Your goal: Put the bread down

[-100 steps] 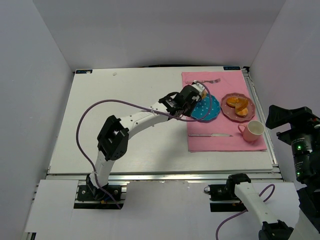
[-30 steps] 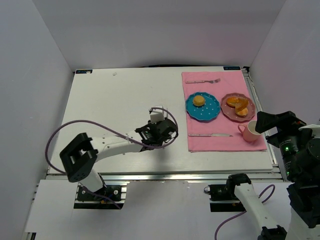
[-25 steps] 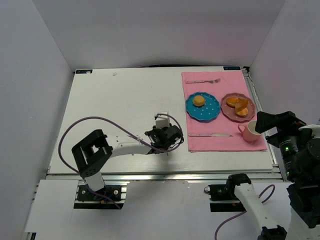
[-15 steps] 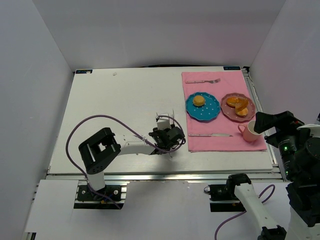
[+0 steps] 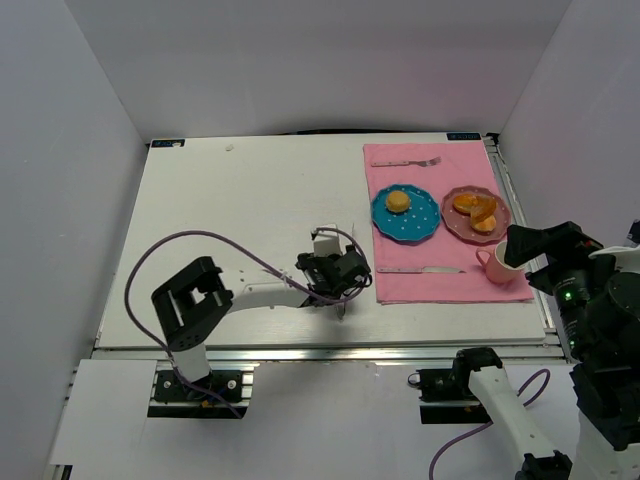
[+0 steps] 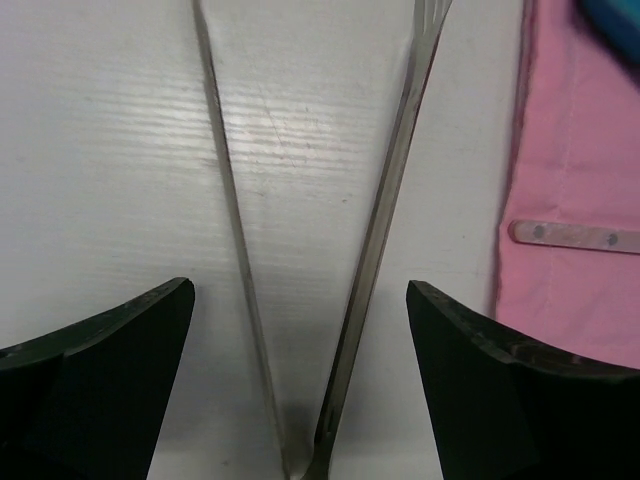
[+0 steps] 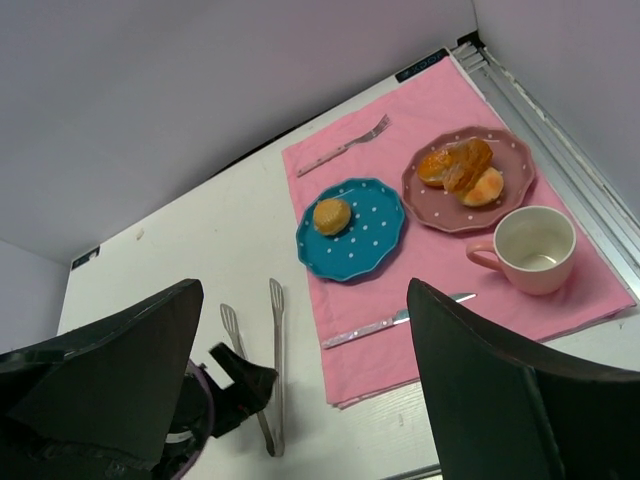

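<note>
The bread (image 5: 398,201) (image 7: 332,215), a small round golden roll, sits on the blue dotted plate (image 5: 421,224) (image 7: 372,238), with no gripper near it. My left gripper (image 5: 343,272) (image 6: 300,300) hovers low over the white table, left of the pink mat, and is open. Metal tongs (image 6: 380,230) (image 7: 276,360) lie flat on the table between its fingers (image 6: 100,380), touching neither; their two arms spread toward the far side. At the right edge my right gripper (image 5: 530,245) (image 7: 305,290) hangs high, open and empty.
A pink placemat (image 5: 450,285) carries a fork (image 5: 405,161), a knife (image 5: 420,269), a pink cup (image 5: 505,260) and a maroon plate (image 5: 452,218) with orange bread pieces. Grey walls enclose the table; a metal rail runs along the right edge.
The left arm left the blue plate, where the bread now rests, and came back to the near table. In the last second its jaws opened and let go of the tongs.
</note>
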`<state>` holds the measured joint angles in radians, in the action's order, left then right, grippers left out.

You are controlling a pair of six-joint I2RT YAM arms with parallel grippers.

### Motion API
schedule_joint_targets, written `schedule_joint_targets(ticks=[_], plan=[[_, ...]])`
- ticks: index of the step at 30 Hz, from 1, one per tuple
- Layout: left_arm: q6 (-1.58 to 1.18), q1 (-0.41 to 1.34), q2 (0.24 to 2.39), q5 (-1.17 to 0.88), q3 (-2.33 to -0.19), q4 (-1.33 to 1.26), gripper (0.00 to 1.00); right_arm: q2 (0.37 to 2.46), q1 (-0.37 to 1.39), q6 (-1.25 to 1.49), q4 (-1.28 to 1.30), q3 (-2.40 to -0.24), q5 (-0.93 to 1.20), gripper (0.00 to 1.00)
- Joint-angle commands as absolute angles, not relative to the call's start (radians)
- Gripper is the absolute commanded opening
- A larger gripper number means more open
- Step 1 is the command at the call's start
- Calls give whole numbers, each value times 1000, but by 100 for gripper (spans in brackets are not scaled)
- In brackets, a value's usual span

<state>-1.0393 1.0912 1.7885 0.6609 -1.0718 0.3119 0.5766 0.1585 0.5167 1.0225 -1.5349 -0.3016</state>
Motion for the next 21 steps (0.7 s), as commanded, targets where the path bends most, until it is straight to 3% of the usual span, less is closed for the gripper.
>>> schedule_joint_targets(ticks=[1, 9, 16, 21], plan=[[-1011, 1101, 1593, 804, -1124, 396, 98, 610, 158, 517, 1038, -1500, -247, 89], [-979, 1104, 1084, 1225, -1151, 664, 98, 611, 158, 535, 1026, -1395, -134, 89], [-900, 1106, 772, 1345, -1114, 736, 98, 540, 160, 545, 937, -1204, -69, 89], [-908, 1104, 707, 1341, -1080, 772, 98, 592, 158, 543, 902, -1096, 1, 90]])
